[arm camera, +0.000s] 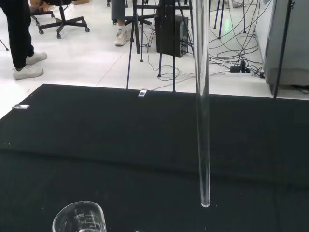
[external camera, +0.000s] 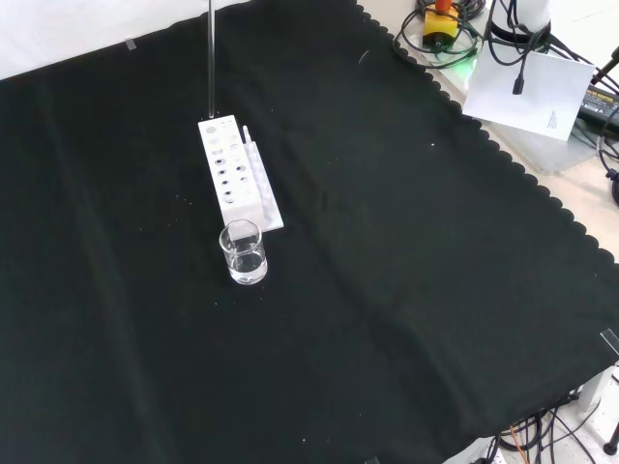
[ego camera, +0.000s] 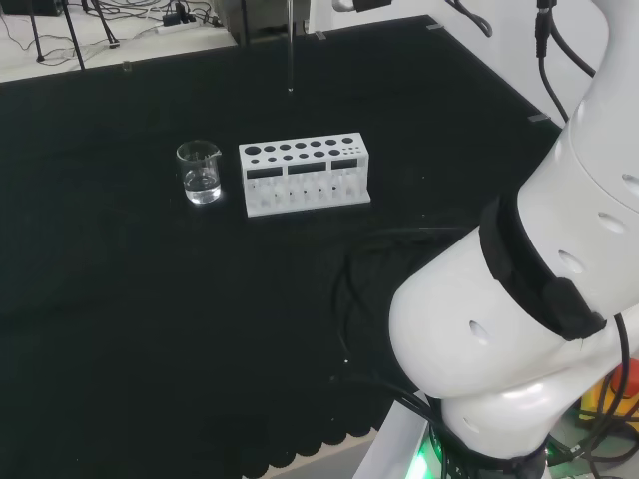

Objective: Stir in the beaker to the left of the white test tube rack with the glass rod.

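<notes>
A small clear glass beaker [ego camera: 200, 172] with a little clear liquid stands on the black cloth, just left of the white test tube rack [ego camera: 305, 175] in the head view. In the front view the beaker [external camera: 243, 252] stands at the near end of the rack [external camera: 232, 174]. A thin glass rod [ego camera: 290, 50] hangs upright in the air, with its upper end running out of the picture. Its tip ends above the rack's far end in the front view [external camera: 211, 68]. Through the wrist view the rod [arm camera: 203, 121] hangs well above the cloth, apart from the beaker's rim [arm camera: 79, 220].
The arm's big white links [ego camera: 519, 299] fill the head view's right. Cables and gear [external camera: 455, 29] lie past the cloth's scalloped edge. Tripods and chair legs [arm camera: 145, 38] stand on the floor beyond the bench.
</notes>
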Robot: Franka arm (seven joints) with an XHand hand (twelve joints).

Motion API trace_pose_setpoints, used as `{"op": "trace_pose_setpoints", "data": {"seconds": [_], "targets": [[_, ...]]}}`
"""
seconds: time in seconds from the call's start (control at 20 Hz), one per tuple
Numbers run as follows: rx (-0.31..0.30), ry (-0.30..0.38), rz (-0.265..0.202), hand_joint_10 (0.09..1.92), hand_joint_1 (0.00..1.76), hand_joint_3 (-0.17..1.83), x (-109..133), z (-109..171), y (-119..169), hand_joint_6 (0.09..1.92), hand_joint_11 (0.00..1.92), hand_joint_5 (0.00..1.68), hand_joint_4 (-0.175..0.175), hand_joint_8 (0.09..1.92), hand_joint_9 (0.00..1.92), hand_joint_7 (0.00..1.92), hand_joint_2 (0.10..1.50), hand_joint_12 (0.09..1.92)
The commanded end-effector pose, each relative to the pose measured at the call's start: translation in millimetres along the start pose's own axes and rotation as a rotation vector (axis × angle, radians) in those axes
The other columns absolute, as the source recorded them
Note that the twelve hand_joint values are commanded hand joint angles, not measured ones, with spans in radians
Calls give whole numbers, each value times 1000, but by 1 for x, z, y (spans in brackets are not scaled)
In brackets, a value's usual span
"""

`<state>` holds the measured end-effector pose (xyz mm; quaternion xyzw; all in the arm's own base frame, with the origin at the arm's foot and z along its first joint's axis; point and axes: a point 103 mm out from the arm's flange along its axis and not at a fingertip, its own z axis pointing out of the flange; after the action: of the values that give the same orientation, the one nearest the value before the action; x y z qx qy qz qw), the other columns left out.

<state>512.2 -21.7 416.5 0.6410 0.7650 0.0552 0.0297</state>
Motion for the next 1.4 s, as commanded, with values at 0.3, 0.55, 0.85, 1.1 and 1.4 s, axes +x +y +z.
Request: {"op": "trace_pose_setpoints", "data": {"seconds": [0.3,0.55,0.85,1.1,1.4], "targets": [[5,11,-24,828,1296,-175,15,2,7,430,1620,1157,-175,1197,1592,1072,1153,592],[3,27,-61,825,1296,-175,35,3,14,427,1621,1158,-175,1197,1593,1072,1152,591],[18,41,-119,823,1296,-175,71,12,28,425,1622,1159,-175,1196,1595,1073,1152,590],[37,54,-171,821,1296,-175,100,28,37,423,1623,1160,-175,1196,1596,1073,1152,590],[42,60,-216,820,1296,-175,120,39,49,421,1624,1161,-175,1196,1597,1072,1152,589]]}}
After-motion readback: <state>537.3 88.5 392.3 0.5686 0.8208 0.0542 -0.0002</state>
